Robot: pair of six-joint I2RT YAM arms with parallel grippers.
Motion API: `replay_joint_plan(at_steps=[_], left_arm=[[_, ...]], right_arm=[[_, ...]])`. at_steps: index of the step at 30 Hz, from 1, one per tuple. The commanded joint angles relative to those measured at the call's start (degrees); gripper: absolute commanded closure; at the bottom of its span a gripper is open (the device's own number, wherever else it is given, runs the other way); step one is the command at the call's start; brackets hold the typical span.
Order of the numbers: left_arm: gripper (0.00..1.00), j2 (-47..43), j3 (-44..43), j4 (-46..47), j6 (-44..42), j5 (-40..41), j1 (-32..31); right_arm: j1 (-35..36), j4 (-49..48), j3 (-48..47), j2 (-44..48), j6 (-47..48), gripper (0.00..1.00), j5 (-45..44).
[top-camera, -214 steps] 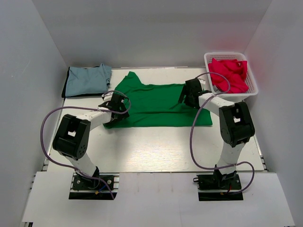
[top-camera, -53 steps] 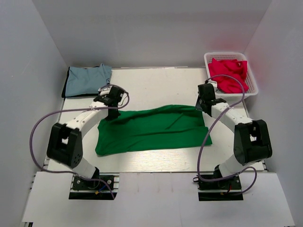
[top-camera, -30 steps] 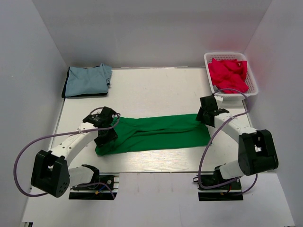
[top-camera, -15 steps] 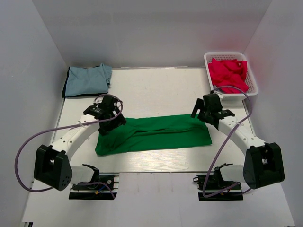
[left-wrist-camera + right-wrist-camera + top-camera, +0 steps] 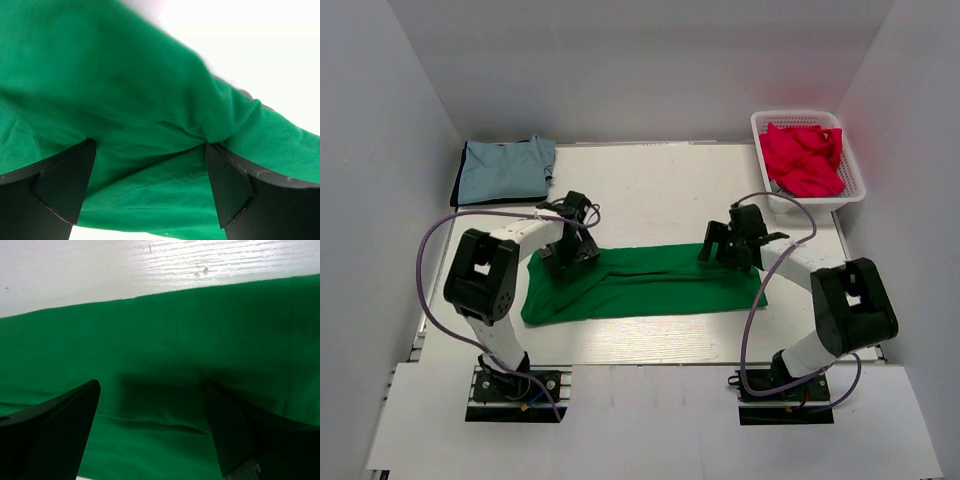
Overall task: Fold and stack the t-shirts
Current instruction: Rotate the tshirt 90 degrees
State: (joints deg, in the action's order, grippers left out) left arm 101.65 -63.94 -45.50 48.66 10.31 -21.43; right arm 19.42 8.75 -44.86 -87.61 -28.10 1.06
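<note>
The task looks well short of halfway. One blue shirt (image 5: pixel 505 168) lies folded at the upper left of the top view, with a dark edge showing under it; I cannot tell whether that is another garment. The red shirts (image 5: pixel 803 157) are heaped unfolded in the basket (image 5: pixel 853 186) at the upper right. The green shirt (image 5: pixel 645 282) is the one in hand. It lies on the table (image 5: pixel 650 190) at mid-frame, doubled into a long band running left to right. By my judgement it needs its cross folds, then a move onto the blue one, and after that the red ones remain.

The band is uneven. Its left end is wider, rumpled and sags toward the lower left, while the right end is squarer and flatter. A soft crease runs along its length, and the left wrist view shows a raised ridge of cloth.

The left gripper (image 5: pixel 150 144) sits over the band's upper-left end, jaws spread wide with that ridge between them, not pinched. The right gripper (image 5: pixel 153 384) is over the upper-right end, jaws also released and holding nothing.
</note>
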Motion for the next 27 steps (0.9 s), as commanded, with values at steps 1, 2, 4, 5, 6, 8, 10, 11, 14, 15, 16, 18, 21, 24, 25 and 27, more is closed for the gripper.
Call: replay_joint_plan(at_steps=[1,2,4,5,6,8,10,11,14,15,16,18,21,24,25,27], left_arm=[[0.00,4.33,-2.06,-0.04,0.30,4.28,1.03],[0.00,6.00,-4.41,-0.03,-0.75,4.81,1.74],[0.00,9.87,-10.46,-0.03,-1.90,4.81,1.74],[0.00,14.24,-12.76,-0.03,-2.43,3.85,2.27],[0.00,16.46,-14.96,1.19,-3.83,2.28,2.27],[0.00,20.76,-21.79,3.38,-5.94,-1.14,2.27],[0.00,28.23,-27.96,5.94,-9.19,-3.70,2.80],[0.00,31.13,-36.43,5.94,-10.07,-5.11,2.80],[0.00,45.01,-59.13,4.54,-13.50,-15.18,2.27],[0.00,48.61,-64.85,4.54,-14.12,-17.49,2.27],[0.00,51.87,-74.13,6.97,-14.12,-19.25,1.57],[0.00,57.43,-77.38,13.20,-12.46,-26.10,1.57],[0.00,57.44,-70.62,33.15,-6.49,-32.44,0.95],[0.00,60.94,-77.44,36.44,-5.42,-30.70,0.34],[0.00,61.65,-77.47,38.36,-5.42,-30.70,0.34],[0.00,61.66,-75.82,39.78,-5.42,-28.68,0.34]], right_arm=[[0.09,-0.84,5.12,2.88,-1.17,0.10,1.23],[0.27,-0.06,6.27,3.67,-1.17,0.10,1.49],[0.62,0.82,7.76,4.73,-1.35,0.10,1.84],[0.88,1.09,8.82,5.08,-1.35,0.10,2.54],[1.75,1.00,9.52,5.95,-1.43,0.10,2.63],[2.55,1.18,11.53,7.36,-1.52,0.10,3.77],[4.65,1.88,12.86,9.03,-2.22,0.10,4.91],[5.27,1.97,13.30,9.21,-2.23,0.10,6.48],[10.01,3.72,14.01,9.22,-1.53,0.10,8.94],[11.15,4.34,13.49,8.35,-2.65,0.10,10.35],[14.73,5.04,13.14,7.03,-2.06,0.10,11.24],[19.40,4.70,12.78,5.96,-1.52,0.10,15.37],[27.05,3.81,11.99,5.88,1.11,0.10,18.54],[32.87,4.34,10.68,4.74,4.80,0.10,18.89],[33.57,3.99,10.50,4.04,5.15,0.10,19.15],[34.98,2.85,9.79,3.15,5.16,0.10,19.24]])
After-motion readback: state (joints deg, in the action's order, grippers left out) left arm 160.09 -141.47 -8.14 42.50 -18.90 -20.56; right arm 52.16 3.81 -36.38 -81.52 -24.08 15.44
